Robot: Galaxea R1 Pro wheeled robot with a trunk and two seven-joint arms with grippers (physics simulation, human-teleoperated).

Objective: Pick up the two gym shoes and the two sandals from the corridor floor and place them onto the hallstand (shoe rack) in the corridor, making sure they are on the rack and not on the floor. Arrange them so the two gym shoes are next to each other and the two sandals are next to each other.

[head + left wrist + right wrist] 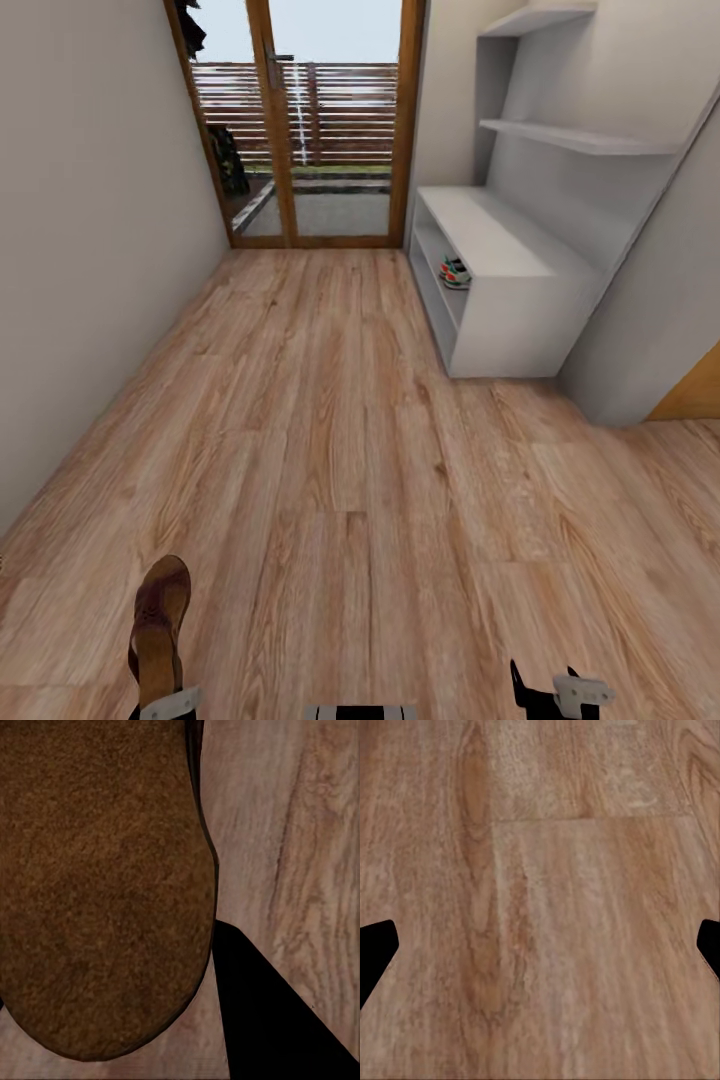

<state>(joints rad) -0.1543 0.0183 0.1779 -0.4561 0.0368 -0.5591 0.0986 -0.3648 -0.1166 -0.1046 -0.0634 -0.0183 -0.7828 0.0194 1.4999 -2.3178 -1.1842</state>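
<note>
So the left gripper (pixel 160 700) is clamping one brown sandal (pixel 160 625) at the near left, toe pointing away toward the far door (pixel 310 120).

Up close in the left wrist view the sandal's (pixel 105 885) suede-looking sole is sitting right against the camera, with the floor (pixel 292 832) showing beside it. Over at the near right, the right gripper (pixel 545 695) is hanging empty above the floor (pixel 330 450), fingers (pixel 375 945) spread wide apart. Further off on the right, the rack (pixel 520 300) is standing against the wall, and the two sneakers (pixel 456 271) are already sitting side by side on one of its lower shelves.
</note>
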